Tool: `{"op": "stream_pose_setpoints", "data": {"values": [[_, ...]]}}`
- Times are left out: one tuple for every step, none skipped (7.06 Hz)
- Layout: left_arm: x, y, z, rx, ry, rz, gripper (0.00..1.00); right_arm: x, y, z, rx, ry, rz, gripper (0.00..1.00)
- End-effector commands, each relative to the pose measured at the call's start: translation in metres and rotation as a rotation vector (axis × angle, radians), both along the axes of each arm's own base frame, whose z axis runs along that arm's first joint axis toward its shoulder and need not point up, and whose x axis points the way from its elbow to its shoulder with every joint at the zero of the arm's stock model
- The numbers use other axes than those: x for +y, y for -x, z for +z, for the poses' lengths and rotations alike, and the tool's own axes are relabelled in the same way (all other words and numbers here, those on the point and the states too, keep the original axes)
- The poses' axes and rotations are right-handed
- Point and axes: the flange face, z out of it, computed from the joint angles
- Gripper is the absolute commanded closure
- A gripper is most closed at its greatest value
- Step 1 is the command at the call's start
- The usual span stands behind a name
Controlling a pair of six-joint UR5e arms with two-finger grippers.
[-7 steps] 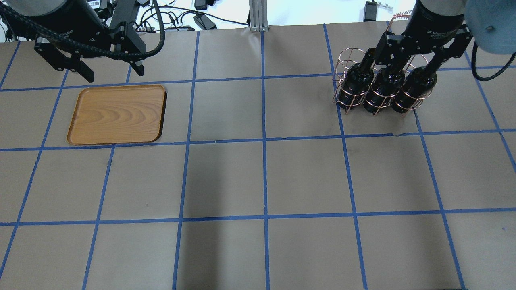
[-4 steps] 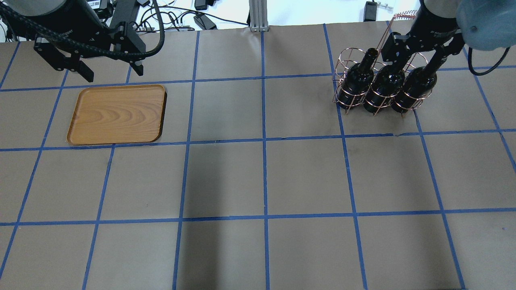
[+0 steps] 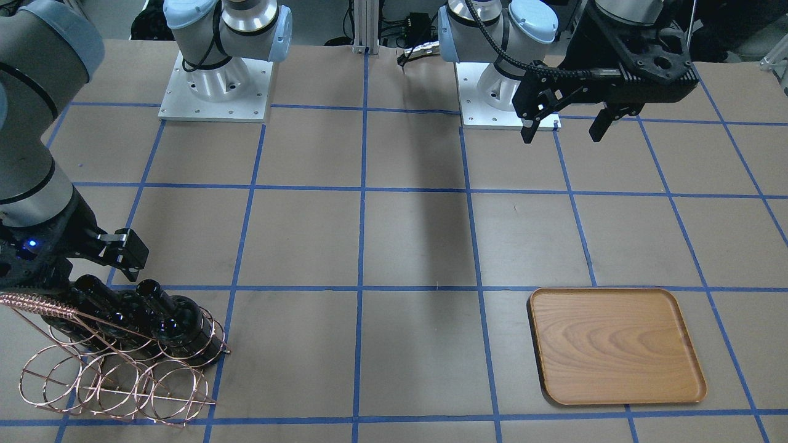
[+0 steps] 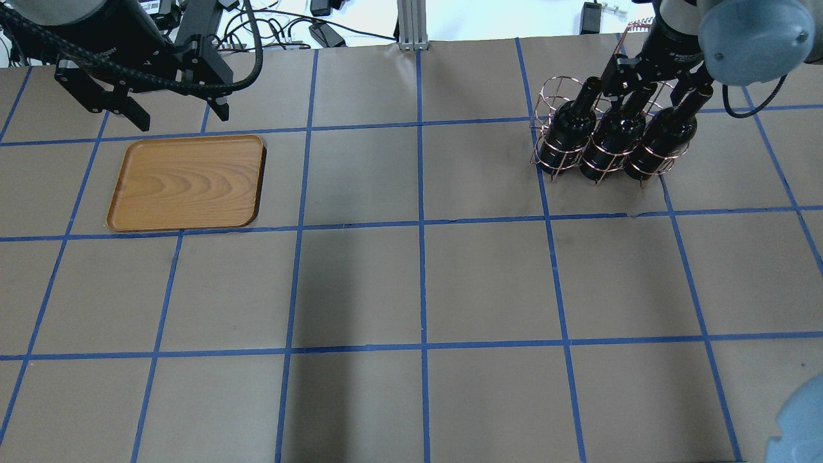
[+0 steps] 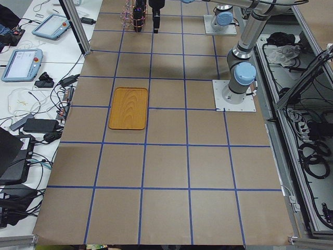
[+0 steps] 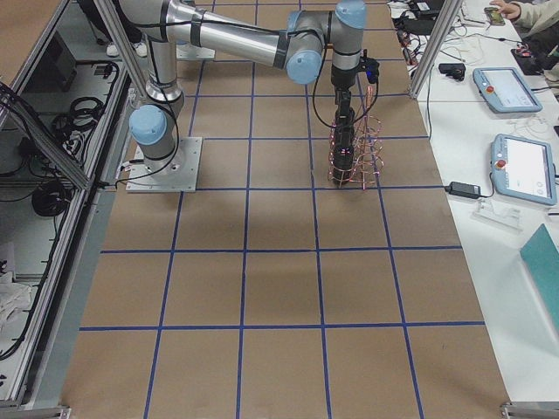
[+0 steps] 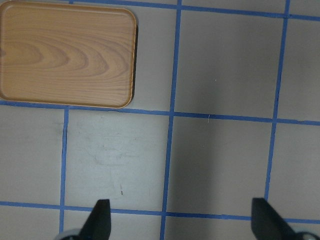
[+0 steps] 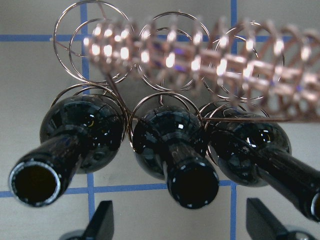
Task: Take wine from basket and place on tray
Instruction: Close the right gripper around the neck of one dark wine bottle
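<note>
Three black wine bottles (image 4: 611,141) stand side by side in the copper wire basket (image 4: 551,90), in the row of rings nearer me; the far row holds nothing. My right gripper (image 4: 649,83) is open just above the necks. In the right wrist view its fingers (image 8: 102,222) straddle the middle bottle's mouth (image 8: 192,185), with the basket's twisted handle (image 8: 250,75) beyond. The wooden tray (image 4: 186,183) lies bare at the far left. My left gripper (image 4: 180,114) is open and empty, hovering past the tray's far edge.
The brown table (image 4: 418,283) has a blue tape grid. Cables and a metal post (image 4: 408,26) sit beyond its far edge. The arm bases (image 3: 215,86) stand at the robot's side. The left wrist view shows the tray (image 7: 65,55) on the bare table.
My right gripper has come down closer to the bottle necks. The bottles, basket, tray and left arm have not moved.
</note>
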Motion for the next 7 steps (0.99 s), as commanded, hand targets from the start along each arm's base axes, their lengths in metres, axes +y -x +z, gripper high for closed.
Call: {"op": "stream_pose_setpoints", "data": {"values": [[0.000, 0.000, 0.000, 0.001, 0.000, 0.000, 0.00, -0.007, 0.001, -0.005, -0.060, 0.012, -0.004, 0.07], [0.000, 0.000, 0.000, 0.001, 0.000, 0.000, 0.00, -0.014, 0.009, -0.005, -0.061, 0.016, -0.012, 0.07], [-0.001, 0.000, -0.001, 0.001, 0.000, 0.000, 0.00, -0.018, 0.013, 0.000, -0.060, 0.027, -0.018, 0.06], [-0.001, 0.000, -0.001, 0.001, 0.000, 0.000, 0.00, -0.021, 0.014, -0.001, -0.058, 0.027, -0.020, 0.06], [-0.001, 0.000, 0.000, 0.001, 0.002, 0.000, 0.00, -0.022, 0.014, -0.003, -0.059, 0.024, -0.022, 0.06], [-0.001, 0.000, 0.000, 0.001, 0.002, 0.000, 0.00, -0.023, 0.014, -0.005, -0.062, 0.021, -0.021, 0.06], [-0.001, 0.000, 0.000, 0.001, 0.002, 0.000, 0.00, -0.024, 0.015, -0.010, -0.061, 0.012, -0.022, 0.16]]}}
